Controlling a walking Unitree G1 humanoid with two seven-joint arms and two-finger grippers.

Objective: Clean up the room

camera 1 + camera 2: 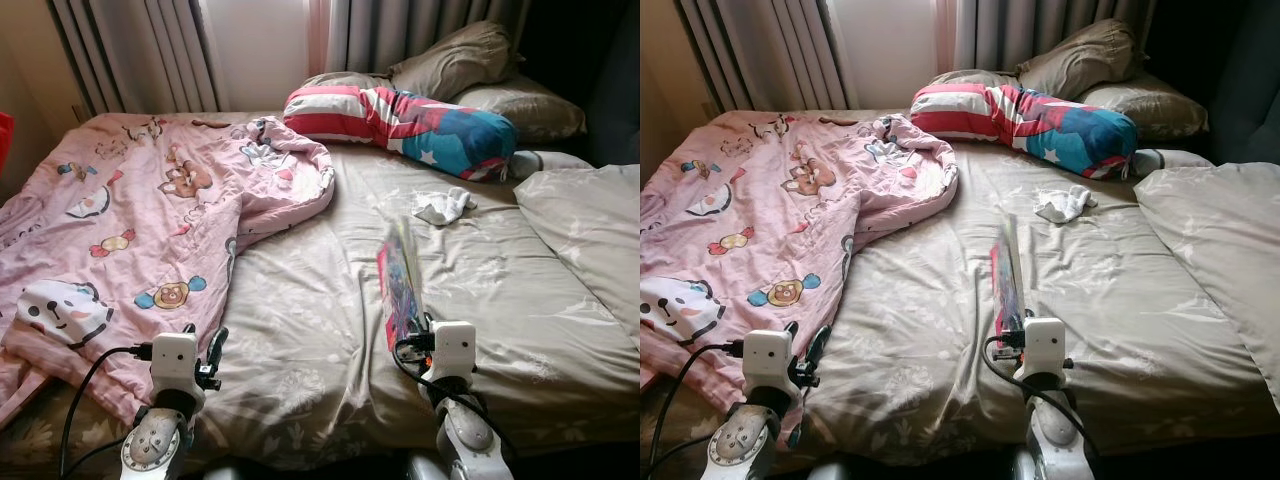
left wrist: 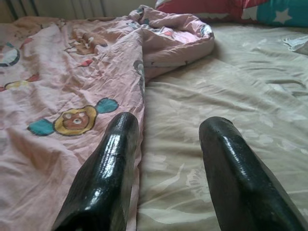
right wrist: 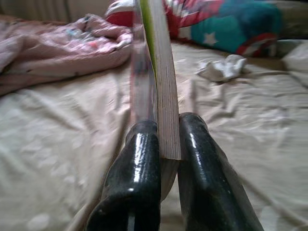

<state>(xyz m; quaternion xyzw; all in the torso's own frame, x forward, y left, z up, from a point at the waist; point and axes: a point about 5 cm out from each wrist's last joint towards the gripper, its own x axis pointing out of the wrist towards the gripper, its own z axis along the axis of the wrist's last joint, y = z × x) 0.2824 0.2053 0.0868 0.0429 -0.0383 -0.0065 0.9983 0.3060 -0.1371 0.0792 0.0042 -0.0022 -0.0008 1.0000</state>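
A thin colourful book (image 1: 400, 280) stands on edge above the beige bed sheet (image 1: 330, 300), with my right gripper (image 3: 162, 139) shut on its near end. The book's page edges (image 3: 166, 82) run away from the fingers (image 3: 202, 163). My left gripper (image 2: 166, 144) hovers open over the seam between a pink cartoon blanket (image 1: 130, 220) and the sheet, with nothing between its fingers (image 2: 108, 173). A crumpled white cloth (image 1: 445, 206) lies on the sheet past the book's far end.
A striped red, white and blue bolster (image 1: 400, 118) lies across the head of the bed, with brown pillows (image 1: 470, 60) behind it. A beige duvet (image 1: 590, 230) is heaped at the right. Grey curtains (image 1: 150, 50) hang behind the bed.
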